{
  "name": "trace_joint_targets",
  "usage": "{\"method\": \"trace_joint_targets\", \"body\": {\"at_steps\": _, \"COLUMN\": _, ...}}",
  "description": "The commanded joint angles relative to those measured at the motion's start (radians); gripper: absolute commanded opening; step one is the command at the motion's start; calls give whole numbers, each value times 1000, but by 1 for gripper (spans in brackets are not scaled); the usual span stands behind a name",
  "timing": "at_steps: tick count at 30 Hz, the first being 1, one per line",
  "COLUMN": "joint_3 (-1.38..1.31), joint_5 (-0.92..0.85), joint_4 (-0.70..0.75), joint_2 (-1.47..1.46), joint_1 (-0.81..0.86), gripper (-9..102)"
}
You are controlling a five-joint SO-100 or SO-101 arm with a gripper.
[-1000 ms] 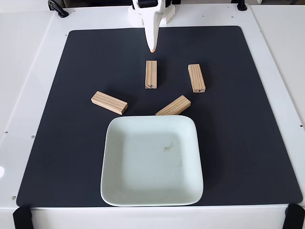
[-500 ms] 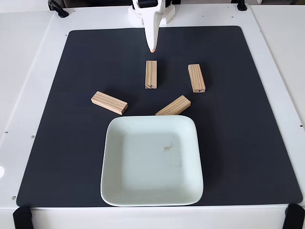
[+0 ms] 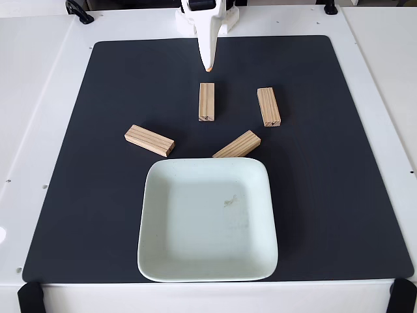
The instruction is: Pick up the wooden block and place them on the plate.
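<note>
The plate's rim touches (perhaps overlaps) one wooden block.

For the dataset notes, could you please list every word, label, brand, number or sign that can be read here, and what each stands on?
None: no readable text in the fixed view.
Wooden blocks: grain stripes only.
Plate: a faint smudge near the middle, no lettering.
Black mat: plain.
Claw: white with an orange tip, unmarked.
</note>
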Motion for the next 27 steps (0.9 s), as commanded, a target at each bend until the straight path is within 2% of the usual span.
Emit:
{"method": "trace_joint_targets", "body": {"at_steps": 1, "joint_3": -5, "joint_5": 9, "joint_4": -9, "joint_2": -3, "joint_1": -3, "gripper": -1}}
{"method": "trace_joint_targets", "body": {"at_steps": 19, "joint_3": -8, "joint_5": 11, "joint_4": -11, "joint_2": -5, "joint_1": -17, "gripper": 0}}
{"method": "trace_joint_targets", "body": {"at_steps": 27, "joint_3": -176, "joint_5": 11, "joint_4": -2, "joint_2": -135, "joint_1": 149, "gripper": 0}}
